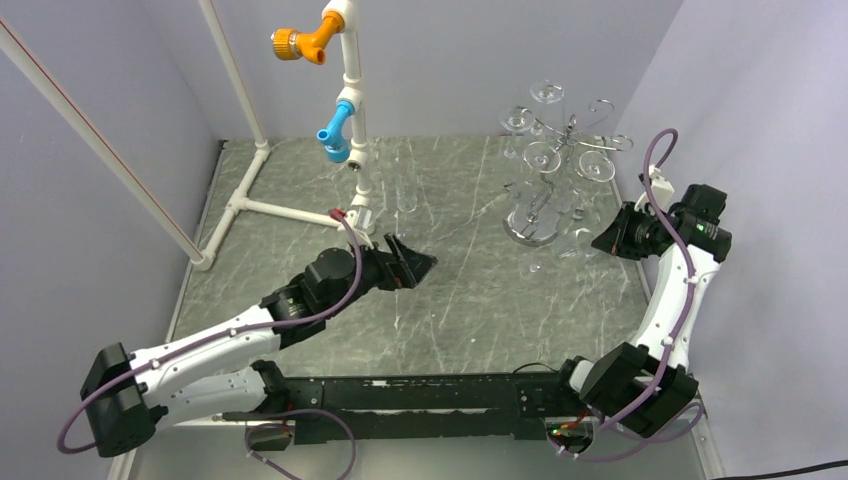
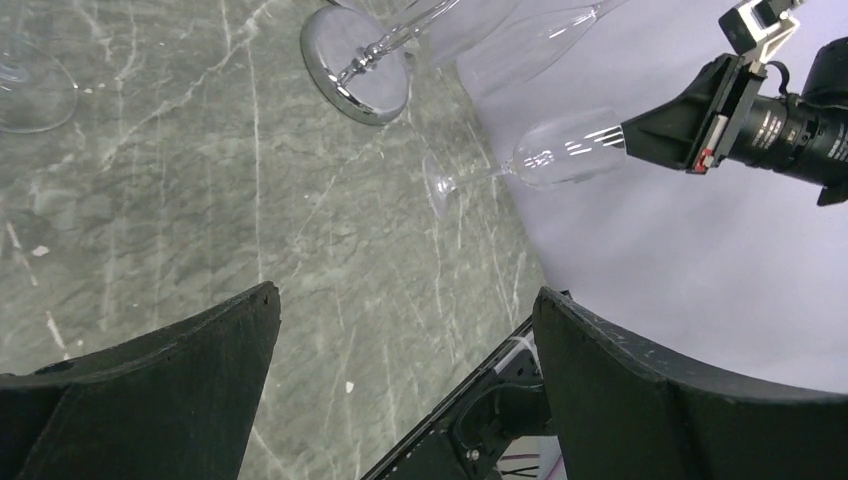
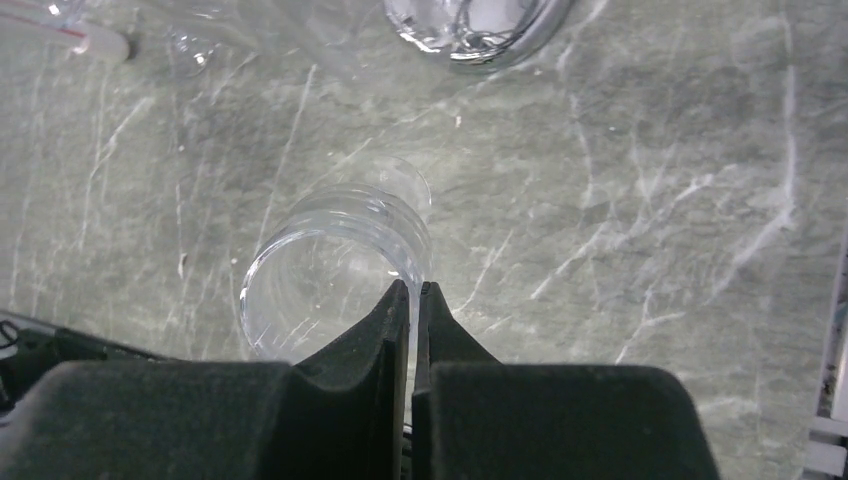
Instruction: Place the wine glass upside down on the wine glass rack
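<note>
Right wrist view has the right end effector point(image 3: 411, 292) pressed together on the rim of the clear wine glass point(image 3: 320, 275), one finger inside the bowl and one outside. So the glass is hanging sideways off that thin pinch, just over the grey-green marbled surface point(image 3: 650, 200). Its stem points away from the arm, near the round shiny base of the chrome wire rack point(image 2: 358, 75). I can't tell if the foot touches down. The left end effector point(image 1: 410, 265) is spread wide, holding nothing, well apart from it all. My worry is that a rim grip on slick glass gives loads of leverage, so it could swivel or slip out when flipped foot-up. Squeeze harder and the rim might chip. Other clear glasses hanging on the rack point(image 1: 541, 156) look easy to clip too.
</note>
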